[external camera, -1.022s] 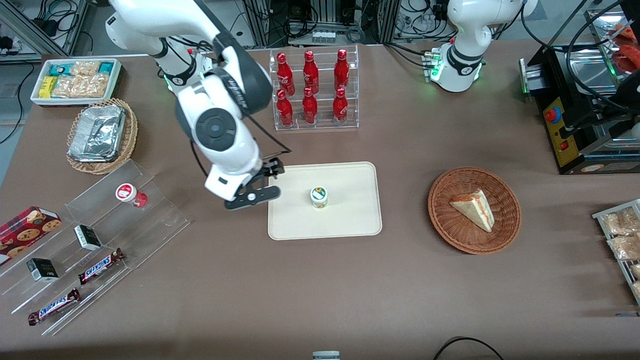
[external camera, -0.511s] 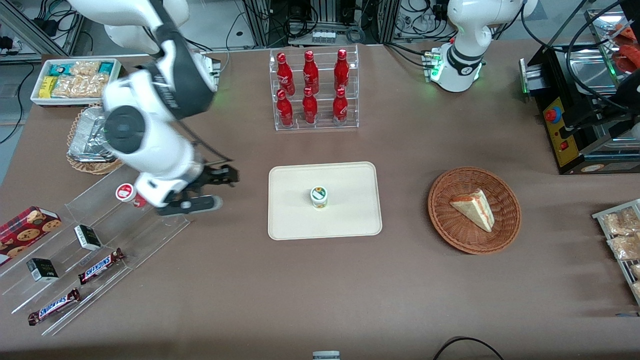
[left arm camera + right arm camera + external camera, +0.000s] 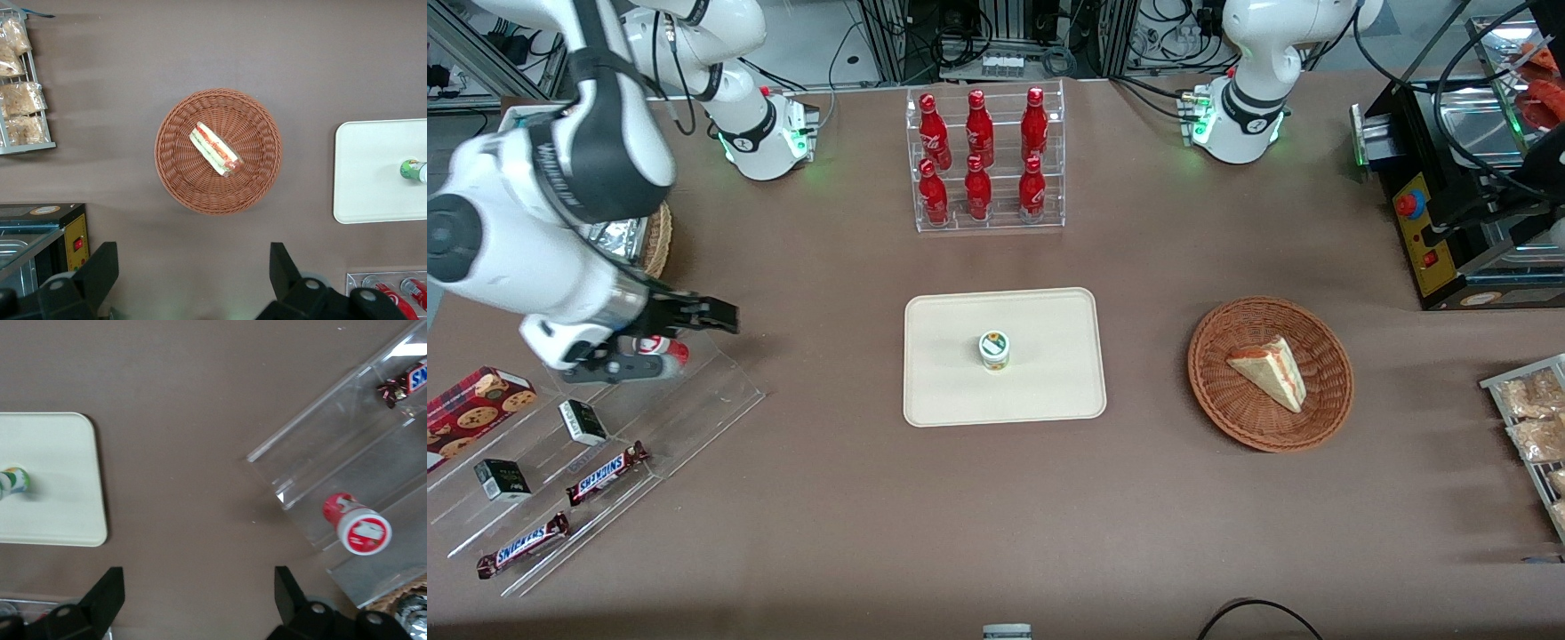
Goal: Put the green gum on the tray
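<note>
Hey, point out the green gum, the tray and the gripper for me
green gum (image 3: 994, 344), front view, on its white lid.
tray (image 3: 1049, 391), front view, on bare surface near its rim.
gripper (image 3: 689, 342), front view, between its open fingertips, over the clear display stand.

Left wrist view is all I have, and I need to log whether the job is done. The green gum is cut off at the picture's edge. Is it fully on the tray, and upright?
Observer: Yes. The front view shows the green gum standing upright, lid up, near the middle of the tray.
Operator: Where is the gripper?
Observer: The gripper is well clear of the tray, toward the working arm's end of the table. Its fingers are open and hold nothing.
Operator: What is below it?
Observer: A red gum canister sits on the clear display steps, seen in the right wrist view.
</note>
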You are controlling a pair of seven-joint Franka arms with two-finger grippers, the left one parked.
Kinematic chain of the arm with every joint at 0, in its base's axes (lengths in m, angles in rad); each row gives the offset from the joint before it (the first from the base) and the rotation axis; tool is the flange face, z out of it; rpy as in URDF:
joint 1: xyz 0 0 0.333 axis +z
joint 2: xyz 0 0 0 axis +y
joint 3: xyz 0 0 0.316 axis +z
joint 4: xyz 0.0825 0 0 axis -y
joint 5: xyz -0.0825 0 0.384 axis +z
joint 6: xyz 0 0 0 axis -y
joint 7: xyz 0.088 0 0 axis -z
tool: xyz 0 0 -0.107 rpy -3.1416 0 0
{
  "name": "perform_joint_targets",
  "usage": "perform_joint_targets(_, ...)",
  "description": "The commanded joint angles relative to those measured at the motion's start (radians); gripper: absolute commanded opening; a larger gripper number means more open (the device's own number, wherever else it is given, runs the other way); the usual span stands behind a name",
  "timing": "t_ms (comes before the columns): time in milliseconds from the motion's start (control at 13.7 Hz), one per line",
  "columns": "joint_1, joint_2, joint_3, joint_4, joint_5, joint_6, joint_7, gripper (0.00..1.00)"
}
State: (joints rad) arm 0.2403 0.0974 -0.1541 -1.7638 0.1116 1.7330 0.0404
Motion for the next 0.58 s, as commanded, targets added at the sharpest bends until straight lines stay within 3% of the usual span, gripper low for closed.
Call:
perform_joint_targets(0,-0.062,-0.091,0.011,-0.071,-0.010,-0.015,-0.097,1.00)
perform_joint_targets(292,-0.114,-0.148,0.011,-0.068,-0.096,-0.084,-0.152,1.00)
perform_joint_targets(511,-0.150,-0.169,0.019,-0.057,-0.102,-0.150,-0.151,1.00)
